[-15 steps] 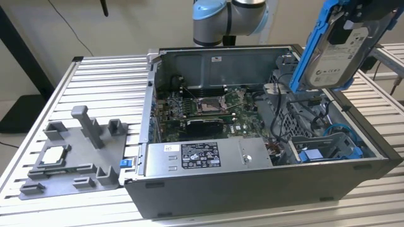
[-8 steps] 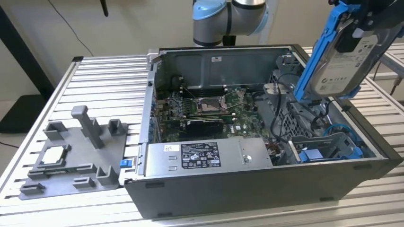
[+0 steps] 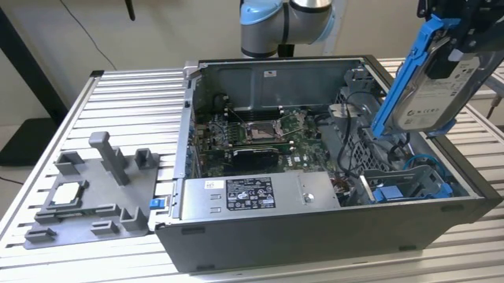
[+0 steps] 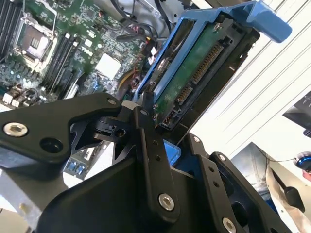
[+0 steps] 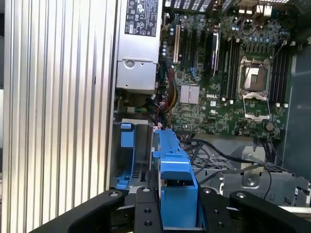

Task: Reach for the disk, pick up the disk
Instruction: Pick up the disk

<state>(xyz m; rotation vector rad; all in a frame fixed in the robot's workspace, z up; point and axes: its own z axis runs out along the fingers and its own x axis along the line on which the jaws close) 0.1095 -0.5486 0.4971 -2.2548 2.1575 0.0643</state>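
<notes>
The disk [image 3: 435, 93], a silver-grey drive with a white label in a blue bracket, hangs tilted and nearly upright above the right side of the open computer case [image 3: 315, 236] in the exterior view. My gripper [image 3: 463, 36] is shut on its upper end. In the second wrist view the disk [image 4: 194, 73] shows its green circuit side and connectors, with a black finger [image 4: 146, 131] pressed against each side of the bracket. The blue bracket [image 5: 172, 170] sits between the fingers [image 5: 146, 204] in the first wrist view, above the case's drive bay.
Inside the case lie the motherboard [image 3: 252, 132], a grey power supply box [image 3: 256, 197] with a label, loose cables and a drive bay with blue clips [image 3: 402, 186]. A grey fixture [image 3: 94, 194] holding a small square chip stands on the slatted table [image 3: 134, 100] at the exterior view's left.
</notes>
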